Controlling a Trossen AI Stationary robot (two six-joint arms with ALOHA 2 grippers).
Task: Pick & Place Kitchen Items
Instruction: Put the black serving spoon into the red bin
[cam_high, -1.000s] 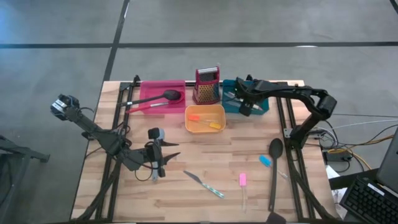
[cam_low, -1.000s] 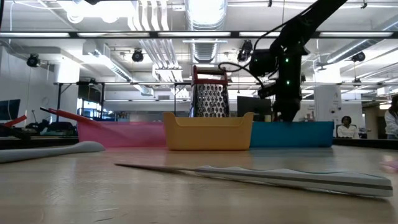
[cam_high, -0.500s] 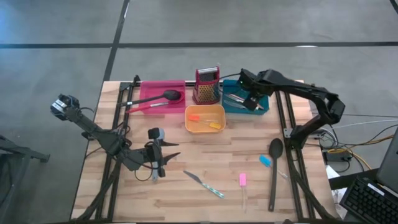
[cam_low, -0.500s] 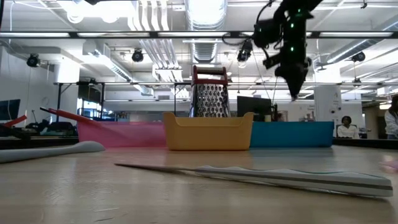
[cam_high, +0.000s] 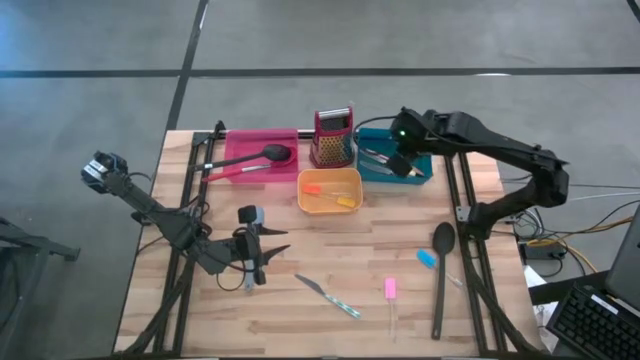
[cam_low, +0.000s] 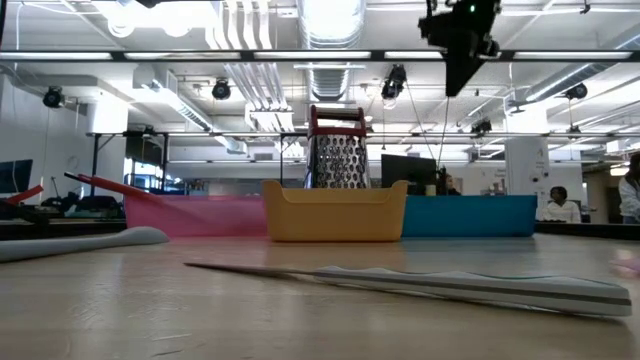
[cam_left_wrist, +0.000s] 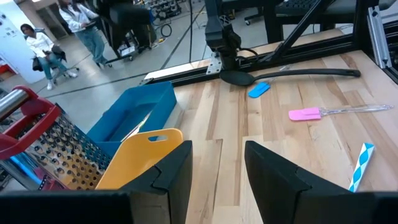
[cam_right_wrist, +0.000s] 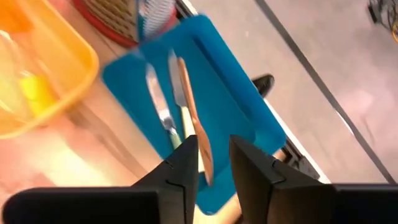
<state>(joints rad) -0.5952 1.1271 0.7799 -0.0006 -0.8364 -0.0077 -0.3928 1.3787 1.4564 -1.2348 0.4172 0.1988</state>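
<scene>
Pale planked wooden table (cam_high: 300, 310) on grey concrete floor (cam_high: 100, 60). Loose items near its front edge: slim metal knife (cam_high: 327, 295), pink silicone spatula (cam_high: 390, 291), black plastic spoon (cam_high: 441, 270). Left gripper (cam_high: 262, 250) open, empty, near the front-left; right gripper (cam_high: 406, 166) narrowly parted, empty, above the teal rectangular tray (cam_high: 372, 167) at the back edge.

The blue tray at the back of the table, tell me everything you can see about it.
The blue tray is a shallow rectangular bin, plastic by the look, sitting flat at the table's back edge beside the red grater. Inside lie slim metal knives and a wooden-looking utensil. The right claw hovers above it, touching nothing.
</scene>
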